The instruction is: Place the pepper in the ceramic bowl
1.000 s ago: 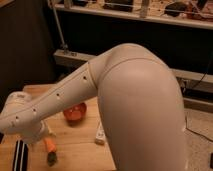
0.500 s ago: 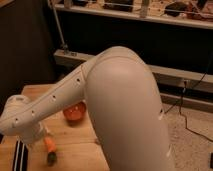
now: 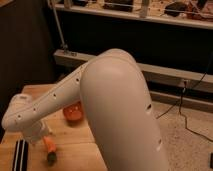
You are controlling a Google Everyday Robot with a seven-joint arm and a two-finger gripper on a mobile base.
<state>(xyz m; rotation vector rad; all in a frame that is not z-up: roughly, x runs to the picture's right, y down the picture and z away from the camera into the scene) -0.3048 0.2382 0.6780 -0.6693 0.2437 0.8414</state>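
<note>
The arm (image 3: 117, 110) fills most of the view, bending from its large elbow down to the left over the wooden table (image 3: 72, 145). The gripper (image 3: 43, 138) sits low at the table's left front, mostly hidden behind the wrist; whether it is spread or closed cannot be told. The pepper (image 3: 49, 148) sticks out from just below it, slanting toward the front edge with its dark stem end lowest, touching or nearly touching the table. The bowl (image 3: 74, 113) stands further back and to the right, partly covered by the arm, apart from the pepper. A black ribbed object (image 3: 20, 155) lies left of the pepper
</note>
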